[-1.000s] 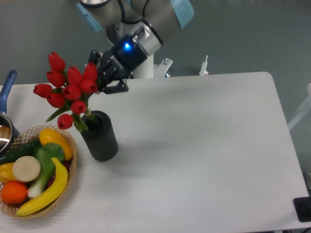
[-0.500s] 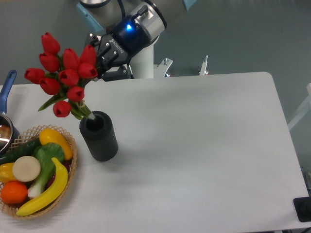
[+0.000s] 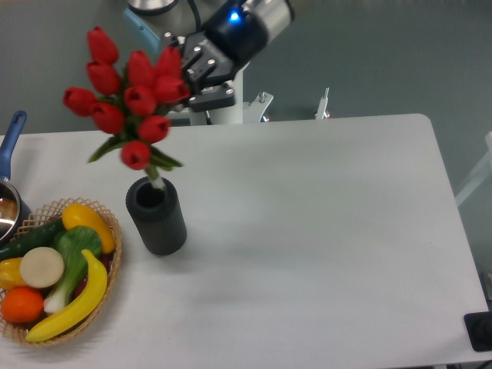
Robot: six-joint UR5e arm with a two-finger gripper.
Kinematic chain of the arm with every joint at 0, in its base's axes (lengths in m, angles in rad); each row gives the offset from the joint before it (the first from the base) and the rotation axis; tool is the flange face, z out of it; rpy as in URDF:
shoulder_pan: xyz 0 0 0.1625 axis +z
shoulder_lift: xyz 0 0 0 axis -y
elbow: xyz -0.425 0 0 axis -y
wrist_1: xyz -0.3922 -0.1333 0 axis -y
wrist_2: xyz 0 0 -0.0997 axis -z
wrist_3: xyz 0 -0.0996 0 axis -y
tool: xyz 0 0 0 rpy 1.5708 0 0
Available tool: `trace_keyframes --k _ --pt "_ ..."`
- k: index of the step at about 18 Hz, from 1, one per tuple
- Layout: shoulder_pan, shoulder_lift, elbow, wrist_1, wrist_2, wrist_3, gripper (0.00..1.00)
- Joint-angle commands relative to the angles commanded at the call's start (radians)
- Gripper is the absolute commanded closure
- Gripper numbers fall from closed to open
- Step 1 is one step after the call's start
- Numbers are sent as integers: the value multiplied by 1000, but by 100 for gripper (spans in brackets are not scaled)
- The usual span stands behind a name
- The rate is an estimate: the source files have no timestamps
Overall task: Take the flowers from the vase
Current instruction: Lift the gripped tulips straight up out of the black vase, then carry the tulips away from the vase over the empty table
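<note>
camera view: tulips nearly out of the vase

the flowers (image 3: 131, 100) sit in the upper left of the frame, a tight bunch of red buds with green leaves below them. their pale stem ends (image 3: 157, 178) reach down to the mouth of the vase (image 3: 156, 216), which stands upright at left centre on the white table (image 3: 323, 231). whether the tips are just inside the mouth or just above it cannot be told from this angle.

the gripper (image 3: 201, 77) is at the top of the frame, just right of the buds, clenched on the flowers from the side; the exact contact is hidden behind the buds.

judging from this, the step in hand is the lift. to do it well, the pull should go straight up along the line of the vase until the stem ends are plainly above the rim; any sideways travel before that could drag the stems against the rim and tip the dark ribbed cylinder. the hold is high on the bunch, so the stems hang loose below and may swing, which argues for a slow, steady rise. the grip should be firm enough that no stem slips, yet not crush the buds.

the wicker basket (image 3: 112, 265) of fruit and vegetables lies at lower left, just beside the vase, and a pan with a blue handle (image 3: 11, 137) shows at the left edge.

no brand, label or writing can be read anywhere; only a blue light glows on the wrist.
</note>
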Motion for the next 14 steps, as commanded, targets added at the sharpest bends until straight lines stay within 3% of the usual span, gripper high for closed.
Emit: trace_keyframes --k 3,6,11,14 --pt "98 -2 2 5 57 44 98" --pt "157 0 9 3 260 132 100" --pt "183 -6 8 -3 624 176 100" --pt "178 -52 8 0 768 201 100"
